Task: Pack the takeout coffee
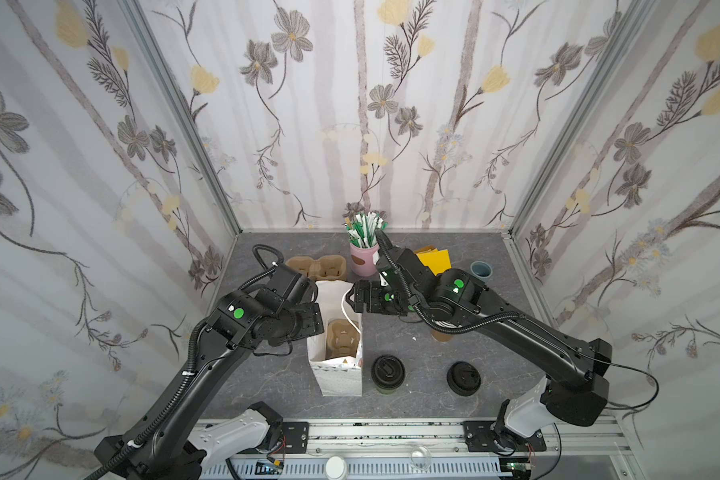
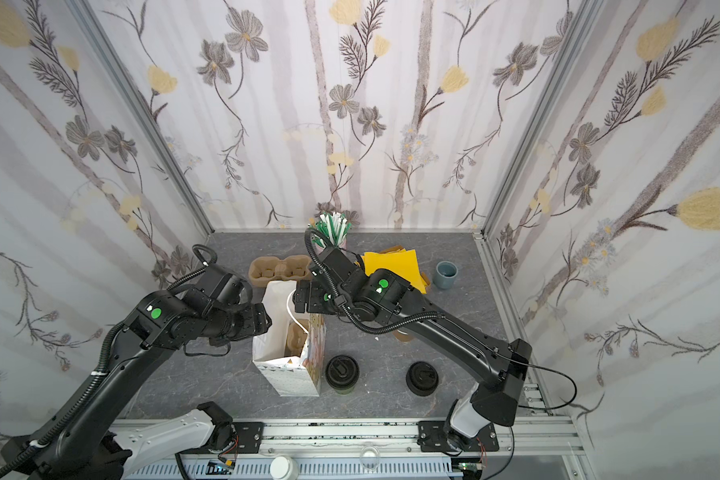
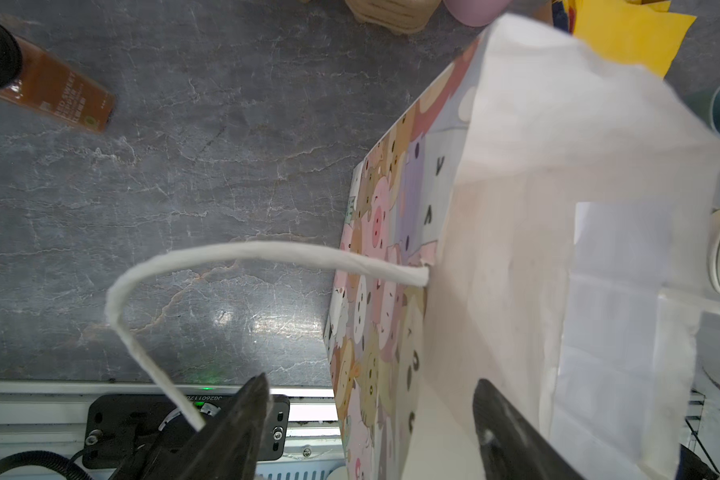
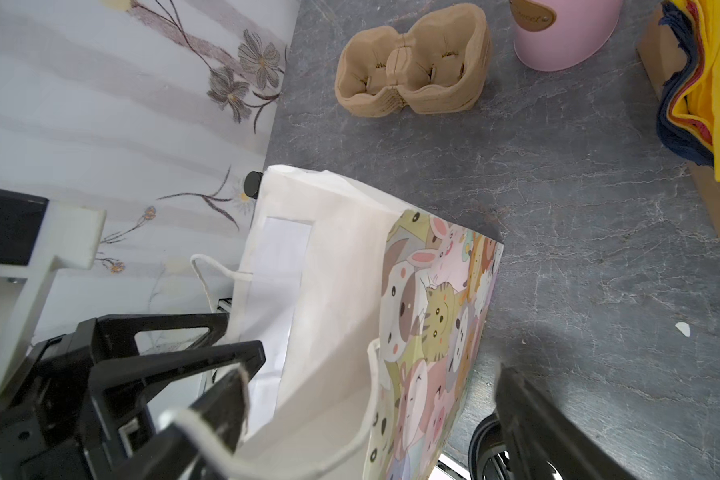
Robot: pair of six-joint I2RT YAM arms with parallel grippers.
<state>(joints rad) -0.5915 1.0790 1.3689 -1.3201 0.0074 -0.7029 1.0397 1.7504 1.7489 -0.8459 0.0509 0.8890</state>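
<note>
The takeout coffee (image 1: 387,374) (image 2: 341,372), a small greenish-brown cup with a black sip lid, stands on the grey table just right of the open paper bag (image 1: 339,382) (image 2: 287,378). The bag is white inside and has cartoon animals outside. A brown cup carrier (image 1: 341,338) lies at its bottom. My left gripper (image 1: 317,318) (image 3: 371,415) is open, its jaws either side of the bag's left wall without pinching it. My right gripper (image 1: 355,297) (image 4: 375,407) is open astride the bag's right wall near the back. A white handle cord (image 4: 208,432) lies over one finger.
A low pile of black lids (image 1: 463,378) sits right of the coffee. At the back stand stacked carriers (image 1: 316,266), a pink cup of straws (image 1: 364,257), yellow napkins (image 1: 435,259) and a blue cup (image 1: 481,270). A brown container with a black top (image 3: 55,95) stands left of the bag.
</note>
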